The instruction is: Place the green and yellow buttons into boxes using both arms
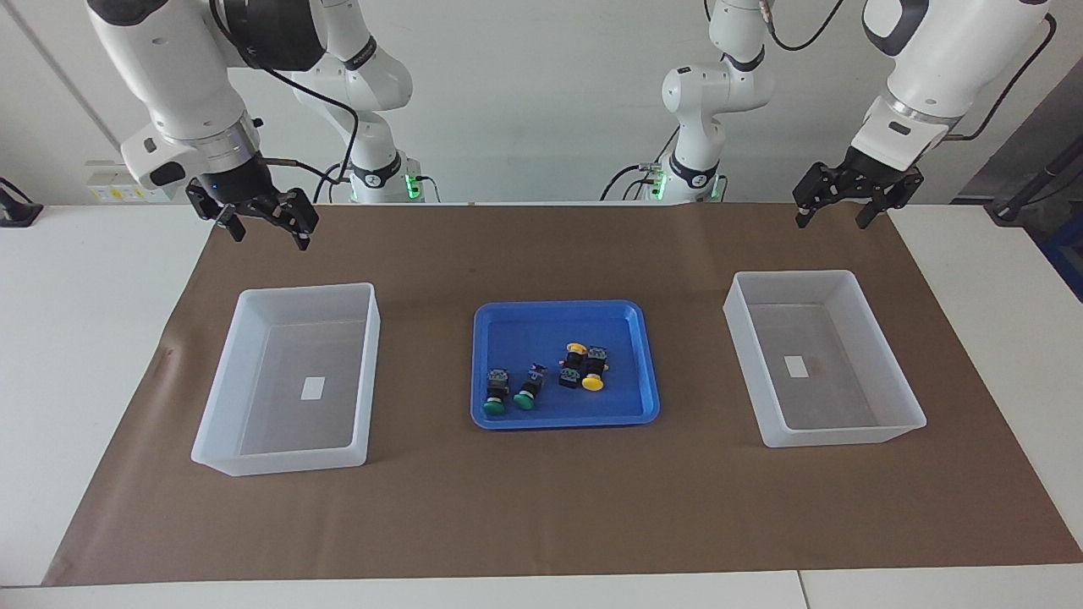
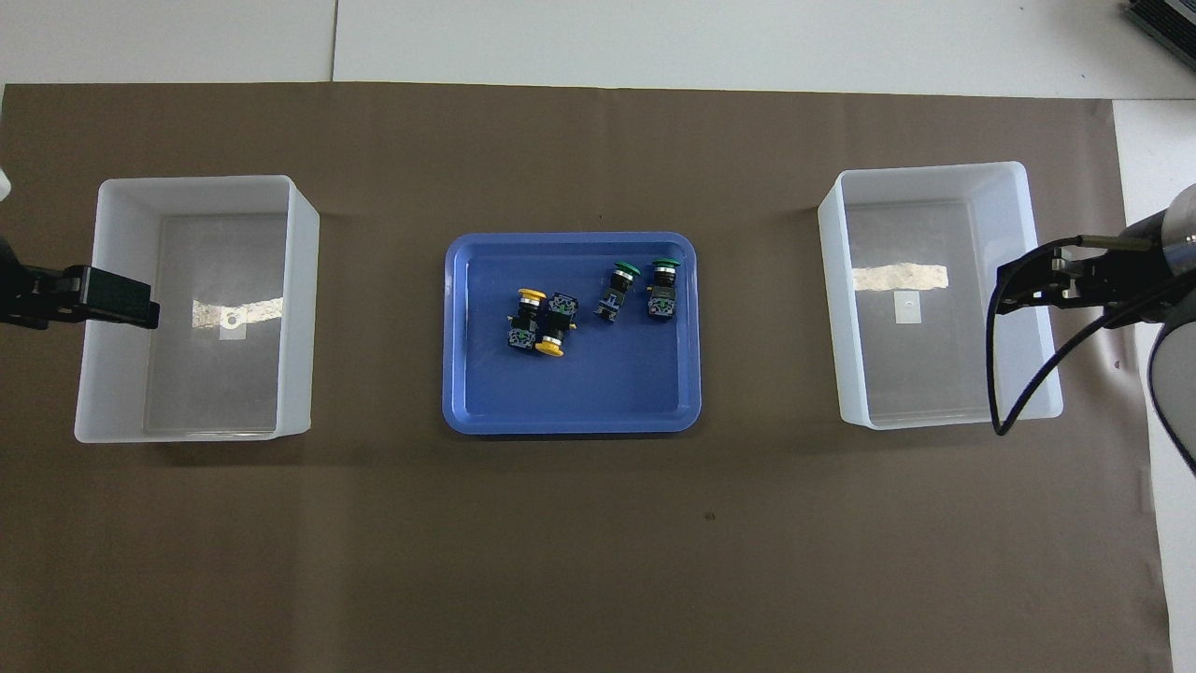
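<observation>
Centrally on the brown mat (image 1: pixel 541 507) sits a blue tray (image 1: pixel 508 317) holding all four buttons: two green buttons (image 1: pixel 497 393) (image 1: pixel 528 391) lying side by side toward the right arm's end, two yellow buttons (image 1: pixel 574 359) (image 1: pixel 594 372) touching each other toward the left arm's end. A clear box (image 1: pixel 254 448) flanks the tray toward the right arm's end, another box (image 1: pixel 846 436) toward the left arm's. The left gripper (image 1: pixel 833 211) hangs with fingers spread, holding nothing, over the clear box on its side. The right gripper (image 1: pixel 266 227) likewise hangs open and empty over the other box.
</observation>
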